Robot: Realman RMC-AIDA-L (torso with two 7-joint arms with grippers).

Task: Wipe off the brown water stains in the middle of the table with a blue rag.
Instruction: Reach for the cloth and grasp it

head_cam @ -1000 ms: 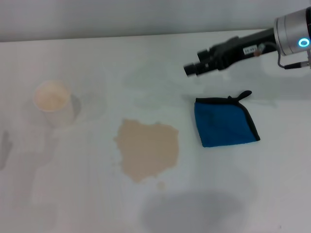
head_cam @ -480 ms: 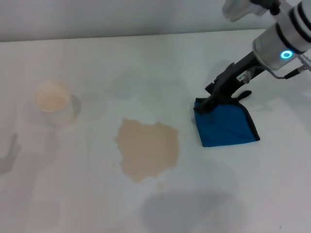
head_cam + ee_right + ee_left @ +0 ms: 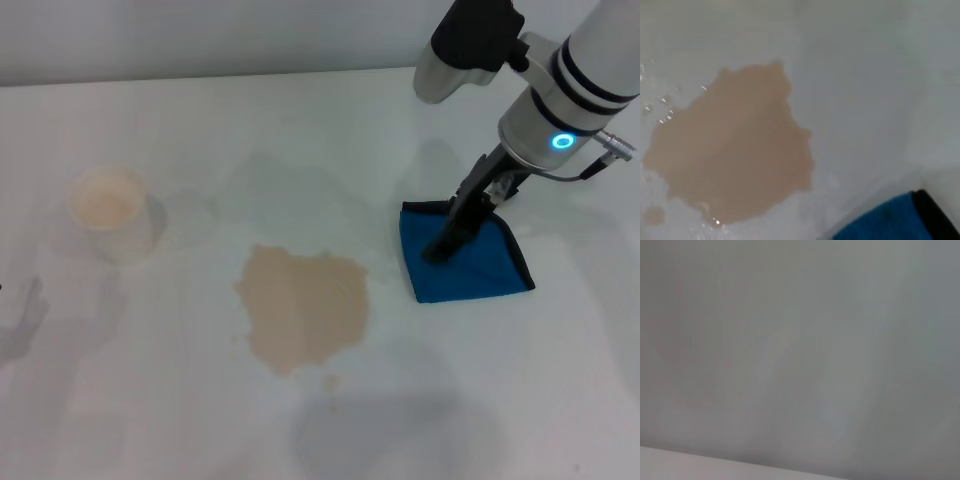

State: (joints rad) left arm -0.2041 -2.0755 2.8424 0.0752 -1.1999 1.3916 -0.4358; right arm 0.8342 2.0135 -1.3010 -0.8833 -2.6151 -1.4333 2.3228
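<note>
The blue rag (image 3: 480, 268) with black edging lies flat on the white table (image 3: 180, 420), right of centre. The brown water stains (image 3: 305, 305) form a tan blotch in the middle, with a tiny droplet (image 3: 331, 381) just in front of it. My right gripper (image 3: 440, 250) points down onto the rag's left part, its tip on or just above the cloth. The right wrist view shows the stain (image 3: 730, 150) and a corner of the rag (image 3: 890, 220). My left gripper is out of view.
A white paper cup (image 3: 108, 208) with tan inside stands at the left of the table. The right arm's white forearm (image 3: 560, 70) reaches in from the upper right. The left wrist view shows only a blank grey surface and a strip of white table.
My right gripper has swung from slanting above the table to pointing down, and has dropped onto the rag's left part. The rag and the stain have not moved.
</note>
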